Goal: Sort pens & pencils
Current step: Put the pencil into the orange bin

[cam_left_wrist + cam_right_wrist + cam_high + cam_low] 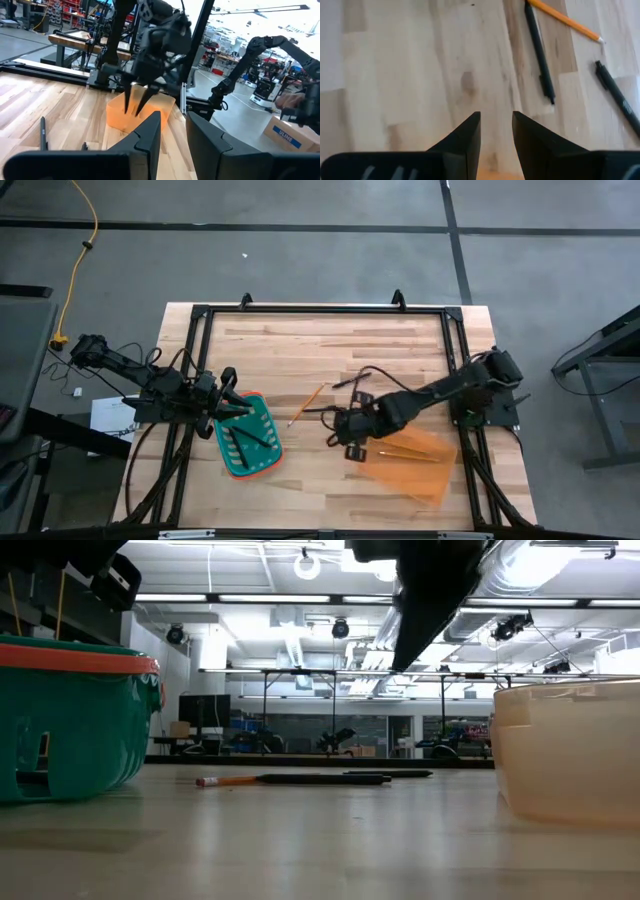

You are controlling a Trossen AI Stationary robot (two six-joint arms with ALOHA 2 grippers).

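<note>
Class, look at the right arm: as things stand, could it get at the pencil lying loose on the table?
Probably yes. The right gripper hangs open above bare wood, and the pencil lies uncovered just beyond it, beside two pens; nothing stands between.

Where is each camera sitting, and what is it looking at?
High view: above the table, looking straight down; shows both arms, the teal basket and the orange bin.
Low view: at table height, looking level across at a pencil and pens; an arm hangs from above.
Left wrist view: on the left arm, facing the right gripper and the orange bin; its own open fingers show.
Right wrist view: on the right arm, facing down at the tabletop; own fingers show.
Low and right wrist views share the pencil and pens.
</note>
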